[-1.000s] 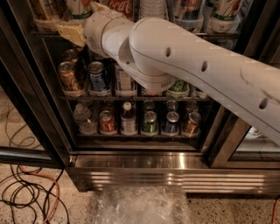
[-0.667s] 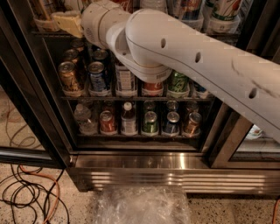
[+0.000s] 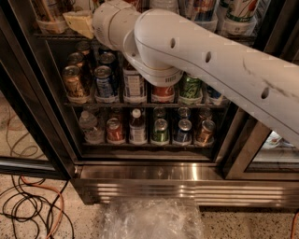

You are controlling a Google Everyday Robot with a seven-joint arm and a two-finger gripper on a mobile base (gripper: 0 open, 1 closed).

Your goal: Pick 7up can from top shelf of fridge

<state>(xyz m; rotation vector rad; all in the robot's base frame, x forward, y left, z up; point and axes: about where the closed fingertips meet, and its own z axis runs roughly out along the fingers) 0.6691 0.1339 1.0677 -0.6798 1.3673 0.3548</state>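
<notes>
The fridge (image 3: 154, 172) stands open in front of me, with a dark frame and a ribbed steel base. Its top shelf (image 3: 53, 35) runs along the upper edge of the view and holds translucent tubs. A pale white-and-green can, likely the 7up can (image 3: 242, 9), stands in a tub at the top right, its top cut off by the frame. My gripper (image 3: 79, 22), with tan pads, is at the top shelf's left end beside a tub (image 3: 49, 23), far left of that can. My white arm (image 3: 196, 56) crosses the view and hides the shelf's middle.
The middle rack holds larger cans, among them a brown one (image 3: 74, 84), a blue one (image 3: 103, 83) and a green one (image 3: 190, 88). The lower rack holds small cans and bottles (image 3: 138, 126). Cables (image 3: 28, 205) lie on the floor at left. Crumpled plastic (image 3: 149, 219) lies before the base.
The gripper and wrist have moved only slightly at the left end of the top shelf. The arm has shifted slightly with them.
</notes>
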